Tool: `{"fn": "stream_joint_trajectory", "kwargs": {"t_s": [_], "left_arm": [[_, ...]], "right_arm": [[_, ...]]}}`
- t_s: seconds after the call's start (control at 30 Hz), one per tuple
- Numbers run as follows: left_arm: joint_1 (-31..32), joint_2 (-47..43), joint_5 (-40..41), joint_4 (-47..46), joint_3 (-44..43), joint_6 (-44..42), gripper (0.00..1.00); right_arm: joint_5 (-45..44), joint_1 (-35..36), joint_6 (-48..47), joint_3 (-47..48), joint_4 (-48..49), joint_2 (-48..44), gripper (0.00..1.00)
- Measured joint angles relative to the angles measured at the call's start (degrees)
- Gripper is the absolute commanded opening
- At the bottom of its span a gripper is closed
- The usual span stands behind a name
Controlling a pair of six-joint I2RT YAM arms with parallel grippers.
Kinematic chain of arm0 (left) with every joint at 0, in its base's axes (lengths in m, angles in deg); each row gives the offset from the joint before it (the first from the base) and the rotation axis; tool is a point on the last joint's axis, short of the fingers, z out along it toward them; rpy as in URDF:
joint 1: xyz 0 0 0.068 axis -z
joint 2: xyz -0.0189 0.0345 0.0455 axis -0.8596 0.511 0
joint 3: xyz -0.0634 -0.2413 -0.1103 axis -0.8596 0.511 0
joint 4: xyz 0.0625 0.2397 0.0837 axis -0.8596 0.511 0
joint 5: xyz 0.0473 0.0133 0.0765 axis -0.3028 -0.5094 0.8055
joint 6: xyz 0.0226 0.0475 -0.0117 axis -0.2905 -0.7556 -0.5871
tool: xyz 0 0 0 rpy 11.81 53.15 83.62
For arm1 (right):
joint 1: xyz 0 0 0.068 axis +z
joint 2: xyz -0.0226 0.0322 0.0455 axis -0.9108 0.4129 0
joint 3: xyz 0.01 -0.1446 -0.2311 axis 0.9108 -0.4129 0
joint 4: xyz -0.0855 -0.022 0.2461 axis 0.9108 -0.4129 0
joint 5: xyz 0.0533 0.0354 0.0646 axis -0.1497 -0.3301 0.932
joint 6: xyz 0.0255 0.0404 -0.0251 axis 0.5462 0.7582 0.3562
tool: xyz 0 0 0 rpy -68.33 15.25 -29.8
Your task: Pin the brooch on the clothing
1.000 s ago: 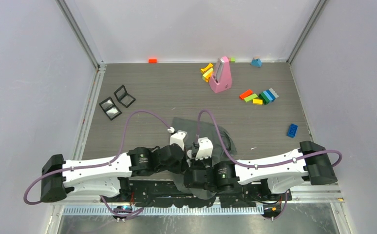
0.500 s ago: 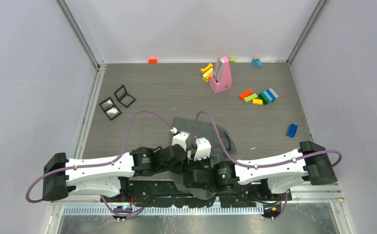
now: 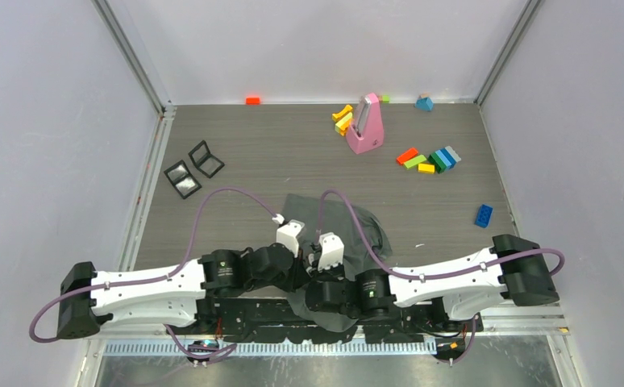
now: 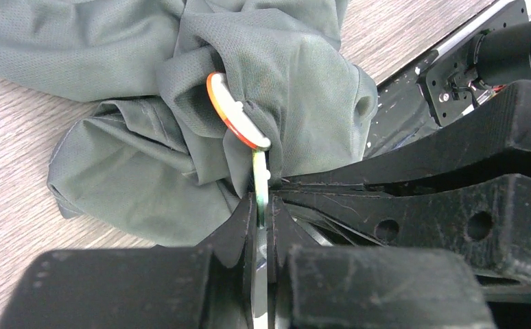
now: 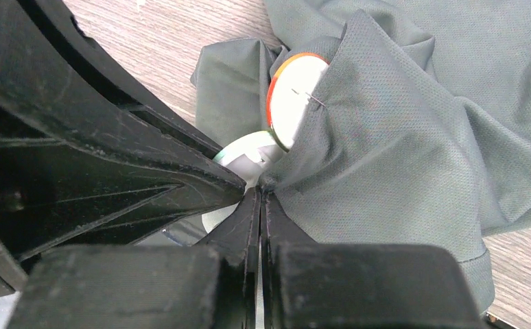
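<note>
Left wrist view first: my left gripper [image 4: 261, 205] is clamped tight on the thin green-edged lower part of the brooch [image 4: 230, 110], with the orange-rimmed white disc standing just above the fingertips and tucked into a bunched fold of the clothing [image 4: 297, 82]. I take the two parts for one piece, though I can't be sure from here. Over on the right wrist view, my right gripper [image 5: 259, 195] has its jaws together on a pinch of that same grey fabric, holding it taut against the disc's white face. And there's the pin [image 5: 315, 102], a fine needle showing on the white face right at the cloth's edge. From above, the shirt lies at the middle of the worktop's [image 3: 293, 153] near edge, spilling over it between the two arm bases, with both grippers meeting on top of it. So by my reckoning we're mid-pierce: needle at the fold, not yet fastened. Whether the point has already gone through, I can't tell. Next I'd want a small, straight push along the needle's line while the right side holds the fold firm, then the clasp closed.
</note>
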Motion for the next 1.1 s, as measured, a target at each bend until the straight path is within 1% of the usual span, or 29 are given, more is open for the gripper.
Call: {"fn": "stream_joint_trajectory", "kwargs": {"t_s": [0.03,0.07,0.1,0.13,0.17,0.2,0.23,0.3,0.43,0.53,0.63,0.77,0.9,1.03,1.1], "left_arm": [[0.0,0.0,-0.15,-0.15,0.17,0.0,0.0],[-0.02,0.02,-0.39,-0.33,0.31,0.02,0.0],[-0.17,0.02,-0.63,-0.63,0.37,0.04,0.0],[-0.5,0.0,-0.7,-0.98,0.37,0.0,0.0],[-0.87,-0.02,-0.96,-1.6,0.37,0.09,0.0],[-1.6,0.0,-1.46,-2.62,0.37,0.13,0.0],[-2.38,-0.04,-2.08,-3.61,0.37,0.2,0.0],[-3.58,-0.09,-3.1,-4.96,0.37,0.28,0.0],[-5.05,-0.11,-5.18,-6.62,0.37,0.26,0.0],[-5.49,-0.28,-6.99,-7.5,0.42,0.24,0.0],[-5.92,-0.79,-9.01,-8.63,0.81,-0.02,0.0],[-7.48,-1.77,-13.62,-10.34,1.62,-1.07,0.0],[-11.3,-1.99,-20.98,-11.76,1.66,-3.17,0.0],[-19.15,-1.68,-32.06,-12.52,1.6,-5.6,0.0],[-22.62,-1.09,-38.18,-12.35,0.98,-7.72,0.0]], "right_arm": [[0.33,0.0,-0.52,-0.46,0.63,-0.28,0.18],[0.66,0.0,-0.94,-0.9,1.01,-0.74,0.24],[1.01,0.0,-1.25,-1.31,1.22,-1.4,0.34],[1.42,0.0,-1.79,-1.75,1.05,-2.32,0.39],[1.81,0.04,-1.81,-2.14,1.05,-3.21,0.47],[2.21,0.07,-2.25,-2.47,1.16,-4.5,0.5],[2.49,0.09,-2.45,-2.8,1.27,-6.12,0.56],[2.62,0.11,-2.82,-3.58,1.22,-10.38,0.61],[2.16,0.11,-3.34,-5.68,0.92,-19.5,0.69],[1.4,0.04,-3.67,-7.74,0.28,-25.59,0.72],[0.83,-0.76,-4.22,-10.05,-0.57,-31.26,0.77],[1.6,-3.17,-6.88,-10.86,-1.42,-35.12,0.8],[7.06,-9.29,-11.23,-11.08,-0.7,-36.57,0.81],[17.64,-18.27,-16.59,-13.29,2.75,-38.62,0.82],[22.58,-21.33,-19.1,-14.16,4.13,-39.34,0.82]]}}
